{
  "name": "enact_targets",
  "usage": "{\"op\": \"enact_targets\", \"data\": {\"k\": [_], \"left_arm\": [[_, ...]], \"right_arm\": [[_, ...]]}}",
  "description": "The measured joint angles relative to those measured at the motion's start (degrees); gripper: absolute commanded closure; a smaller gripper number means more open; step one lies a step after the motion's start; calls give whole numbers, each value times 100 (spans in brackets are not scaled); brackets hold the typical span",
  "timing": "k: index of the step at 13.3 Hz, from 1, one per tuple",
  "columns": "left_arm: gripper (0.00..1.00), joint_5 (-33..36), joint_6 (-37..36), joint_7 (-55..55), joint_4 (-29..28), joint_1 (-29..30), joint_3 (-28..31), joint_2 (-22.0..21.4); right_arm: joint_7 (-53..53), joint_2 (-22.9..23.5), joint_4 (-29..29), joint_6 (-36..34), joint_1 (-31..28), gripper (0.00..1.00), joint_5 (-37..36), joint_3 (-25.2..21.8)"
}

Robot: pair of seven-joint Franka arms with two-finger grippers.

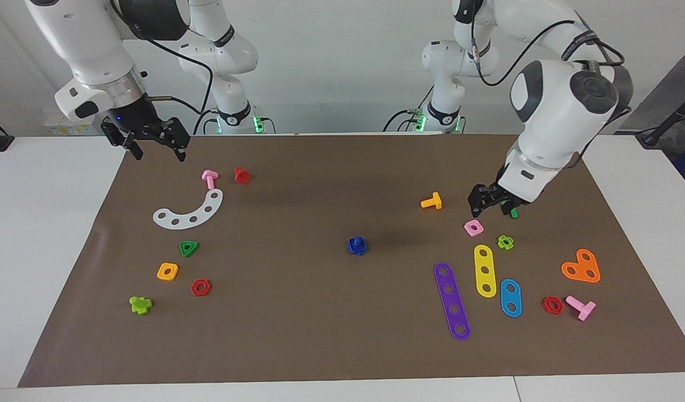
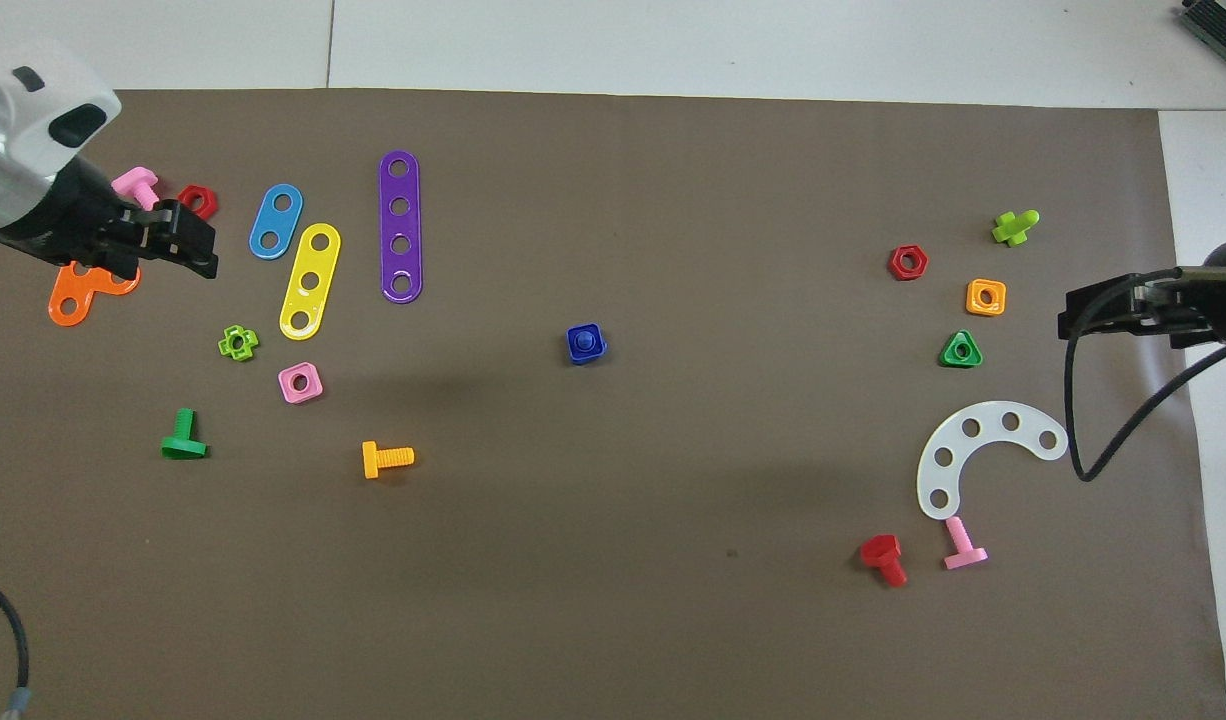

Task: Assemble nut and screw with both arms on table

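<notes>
Count: 1 dark-blue nut (image 1: 357, 246) w/ 1 dark-blue screw (image 2: 585, 342) seated in its centre hole, mid-table (image 1: 320, 346), standing alone. Red hex nuts (image 1: 200, 287) x2 in all, at 8 o'clock and 4 o'clock from it. Left gripper (image 1: 492, 204) raised, aperture cannot tell. Right gripper (image 1: 157, 148) raised, fingers wide, empty.

dark-blue plastic square nut (image 1: 357, 245): sits together with the dark-blue plastic toy screw (image 2: 585, 341); the join is too small to tell.
green plastic bolt (image 1: 513, 212): partly hidden by the left end effector (image 1: 492, 204) in the facing view.
right end effector (image 2: 1108, 312): cut off at the overhead view's edge.
</notes>
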Motion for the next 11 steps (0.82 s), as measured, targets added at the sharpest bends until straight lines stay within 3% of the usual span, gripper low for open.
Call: {"op": "enact_targets", "data": {"k": [4, 6, 11], "left_arm": [[21, 205, -88, 527, -654, 274, 7, -754], [2, 236, -182, 533, -934, 276, -11, -1117], [0, 488, -250, 249, -1098, 211, -98, -1347]], "right_arm": [[0, 0, 0, 0, -194, 0, -35, 54], [0, 0, 0, 0, -193, 0, -118, 90], [0, 0, 0, 0, -189, 0, -170, 103]]}}
